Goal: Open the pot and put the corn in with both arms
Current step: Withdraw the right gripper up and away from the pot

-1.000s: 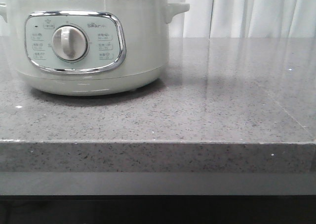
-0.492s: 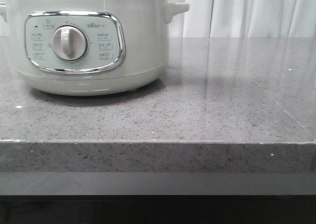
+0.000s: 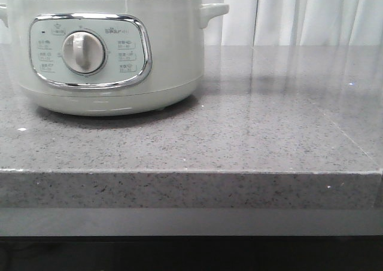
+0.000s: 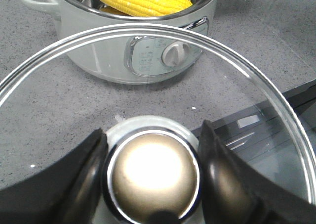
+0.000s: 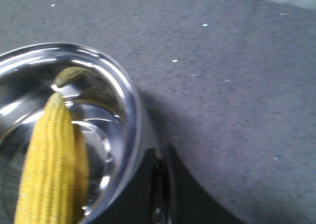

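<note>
Grey counter [image 3: 269, 133] holds the pot [image 3: 108, 49], corn [image 4: 140, 0] lying crosswise inside; left gripper [image 4: 153, 172] clamps lid knob [image 4: 153, 177], right gripper shut and empty.

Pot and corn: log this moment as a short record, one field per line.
pot: open, on the grey counter, dial facing front
corn: lying inside the pot's steel bowl
lid: glass, off the pot, held up by its knob
left hand: shut on the lid knob
right hand: shut, empty
task state: lid off, corn in
</note>
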Controlling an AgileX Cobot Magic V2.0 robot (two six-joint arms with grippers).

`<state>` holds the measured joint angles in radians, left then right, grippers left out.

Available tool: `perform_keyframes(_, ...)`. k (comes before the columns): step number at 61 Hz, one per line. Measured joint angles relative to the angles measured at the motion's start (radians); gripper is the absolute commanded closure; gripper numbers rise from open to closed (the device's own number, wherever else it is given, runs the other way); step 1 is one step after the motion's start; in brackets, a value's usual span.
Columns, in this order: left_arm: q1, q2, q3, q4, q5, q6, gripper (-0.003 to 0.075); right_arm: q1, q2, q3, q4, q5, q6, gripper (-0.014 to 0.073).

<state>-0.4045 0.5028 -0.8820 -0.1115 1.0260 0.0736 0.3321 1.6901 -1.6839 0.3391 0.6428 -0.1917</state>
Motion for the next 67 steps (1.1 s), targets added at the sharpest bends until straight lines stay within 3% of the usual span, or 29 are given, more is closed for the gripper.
perform_keyframes(20, 0.0, 0.0, 0.0, 0.0, 0.0, 0.0, 0.047, -0.173, -0.269, 0.307, 0.0, -0.109, -0.046, 0.0659)
perform_keyframes(53, 0.0, 0.0, 0.0, 0.0, 0.0, 0.0, 0.047, -0.181, -0.943, 1.012, 0.0, -0.366, -0.093, 0.0659)
perform_keyframes(67, 0.0, 0.0, 0.0, 0.0, 0.0, 0.0, 0.0471, -0.181, -1.253, 1.248, 0.0, -0.379, -0.093, 0.0659)
